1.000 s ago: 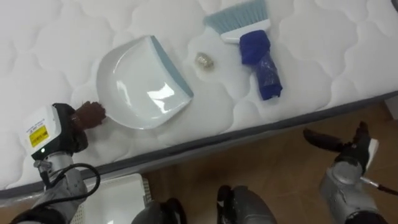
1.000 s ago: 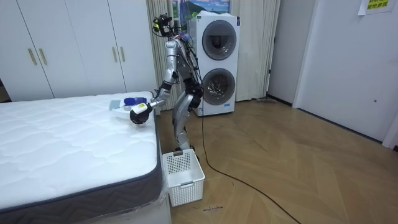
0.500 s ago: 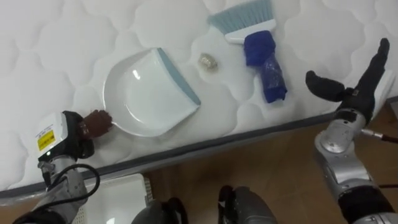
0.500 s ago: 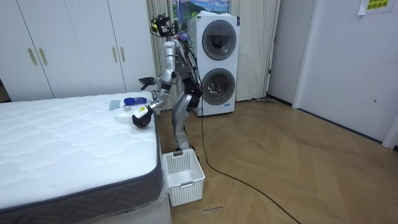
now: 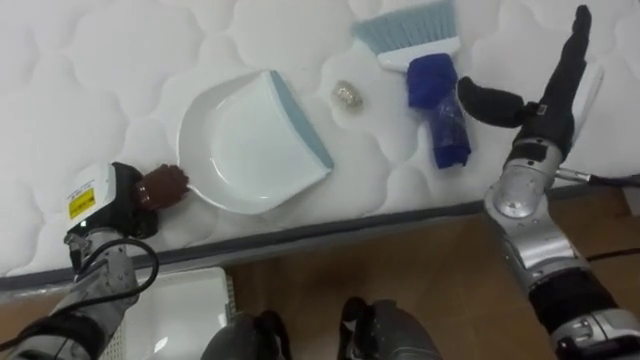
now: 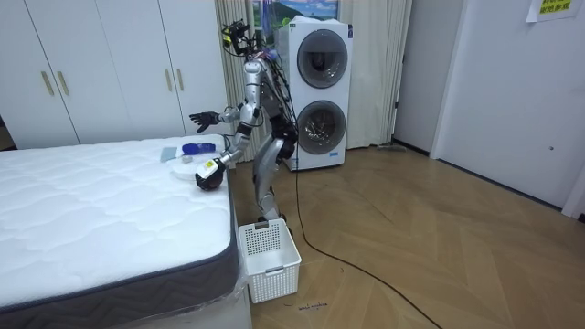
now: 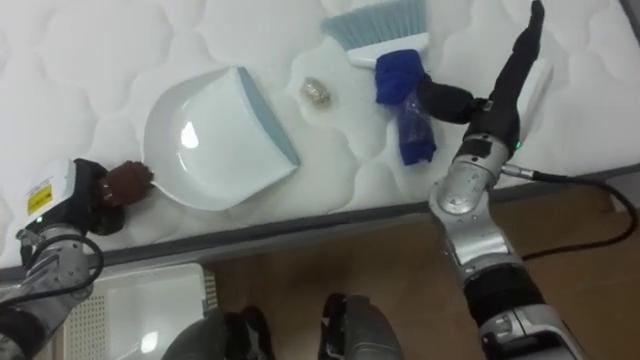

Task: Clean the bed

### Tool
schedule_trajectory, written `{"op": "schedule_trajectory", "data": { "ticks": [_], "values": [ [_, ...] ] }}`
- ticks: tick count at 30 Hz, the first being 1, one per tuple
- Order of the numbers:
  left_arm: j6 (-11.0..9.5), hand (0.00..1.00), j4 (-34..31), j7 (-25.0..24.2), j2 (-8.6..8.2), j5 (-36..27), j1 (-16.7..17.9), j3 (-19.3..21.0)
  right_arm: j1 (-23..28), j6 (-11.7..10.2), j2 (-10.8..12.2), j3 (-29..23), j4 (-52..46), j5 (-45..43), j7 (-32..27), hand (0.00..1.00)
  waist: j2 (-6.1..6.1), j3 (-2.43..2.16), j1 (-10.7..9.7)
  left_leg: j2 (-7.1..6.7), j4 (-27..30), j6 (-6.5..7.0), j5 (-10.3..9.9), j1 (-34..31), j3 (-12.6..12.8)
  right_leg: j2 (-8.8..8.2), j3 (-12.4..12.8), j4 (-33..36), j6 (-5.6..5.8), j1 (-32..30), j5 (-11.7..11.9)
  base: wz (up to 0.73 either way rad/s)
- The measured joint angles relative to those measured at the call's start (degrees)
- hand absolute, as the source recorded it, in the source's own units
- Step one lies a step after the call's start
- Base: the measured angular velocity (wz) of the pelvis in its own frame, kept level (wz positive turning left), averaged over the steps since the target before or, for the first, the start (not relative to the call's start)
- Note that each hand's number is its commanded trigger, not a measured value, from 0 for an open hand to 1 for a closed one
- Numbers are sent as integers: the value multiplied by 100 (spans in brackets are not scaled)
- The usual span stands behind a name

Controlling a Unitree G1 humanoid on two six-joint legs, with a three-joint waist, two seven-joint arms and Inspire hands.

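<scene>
A white dustpan (image 5: 250,140) with a blue-grey lip lies on the white mattress (image 5: 80,60), its mouth facing right. My left hand (image 5: 115,200) is shut on its brown handle (image 5: 165,185) near the bed's front edge. A small beige crumpled scrap (image 5: 347,95) sits just right of the pan's lip. Beyond the scrap lies a brush (image 5: 438,105) with pale blue bristles and a blue handle. My right hand (image 5: 545,100) hangs open over the mattress just right of the brush handle, fingers straight, thumb pointing toward the handle and not touching it.
The mattress's dark front edge (image 5: 330,228) runs across the view, with wooden floor (image 5: 440,290) below. A white slatted basket (image 6: 268,259) stands on the floor by the bed corner, next to my feet. A stacked washer and dryer (image 6: 316,91) stand behind me.
My right hand has risen from beside the bed edge and come in over the mattress, next to the brush handle. The left hand keeps its hold on the dustpan handle.
</scene>
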Motion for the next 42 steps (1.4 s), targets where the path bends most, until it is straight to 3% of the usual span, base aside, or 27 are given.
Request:
{"op": "schedule_trajectory", "data": {
  "ticks": [5, 11, 17, 21, 24, 33, 42],
  "values": [
    [6, 100, -11, -66, 10, 11, -247, -222, -133, 2, -17, 2, 383, 449, 242, 0, -59, 48, 110, 11, 95, 2, 0, -120, -59, -57, -145, 3, 18, 7, -60, 11],
    [7, 100, -99, -65, 10, 6, -371, -349, -192, 10, -24, 59, 425, 729, 461, 0, -6, 100, 119, -23, 82, 39, 8, -236, -148, -118, -289, 5, 22, -23, -73, 12],
    [20, 100, -178, -85, -2, 10, -376, -376, -256, 22, -29, 359, 806, 1023, 862, 0, 13, 105, 152, -73, 84, 40, 10, -272, -230, -168, -349, 102, -13, -47, -111, 9],
    [21, 100, -260, -183, -46, 12, -396, -379, -362, 53, -26, 408, 1161, 1049, 1157, 0, 82, 122, 264, -77, 120, 39, 11, -311, -242, -187, -353, 175, -18, -97, -114, 1],
    [29, 100, -260, -242, -73, 20, -477, -409, -529, 71, -45, 417, 1568, 1043, 1321, 0, 167, 161, 279, -86, 171, 39, 11, -375, -306, -213, -425, 211, -19, -119, -115, 9],
    [102, 100, -261, -327, -79, 66, -595, -452, -696, 105, -216, 421, 2166, 1000, 1580, 0, 185, 157, 373, -101, 185, 39, 11, -466, -323, -231, -440, 232, -45, -201, -109, 0],
    [122, 100, -267, -332, -120, 113, -610, -453, -859, 337, -285, 422, 2469, 994, 1779, 0, 167, 147, 420, -112, 185, 71, 33, -474, -312, -249, -451, 205, -38, -179, -111, 0]
  ]
}}
